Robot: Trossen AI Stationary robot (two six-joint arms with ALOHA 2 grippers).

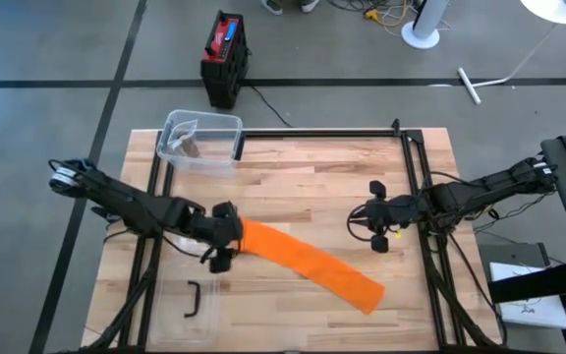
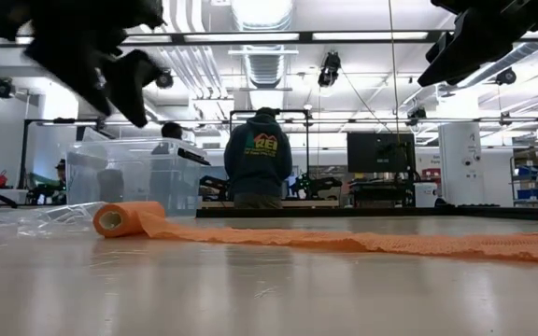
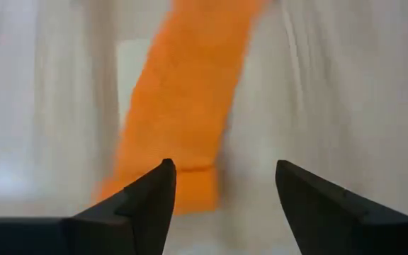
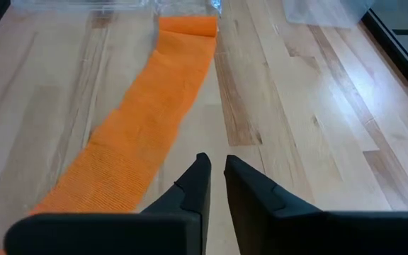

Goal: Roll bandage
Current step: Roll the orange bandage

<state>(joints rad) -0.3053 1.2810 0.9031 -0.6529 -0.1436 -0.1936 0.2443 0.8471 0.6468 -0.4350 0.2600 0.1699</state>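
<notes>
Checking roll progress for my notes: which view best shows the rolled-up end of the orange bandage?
The low view: the rolled end shows side-on, its hollow core visible, strip trailing off flat. The high view has it partly hidden by the left pincer. The right wrist view shows it far off; the left wrist view is blurred.

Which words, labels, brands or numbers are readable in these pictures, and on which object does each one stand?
"REI": on the back of the hoodie of the person standing behind the table, low view.
Label on the red and black case on the floor, high view: too small to read.
Orange bandage, clear container: no text visible.
</notes>
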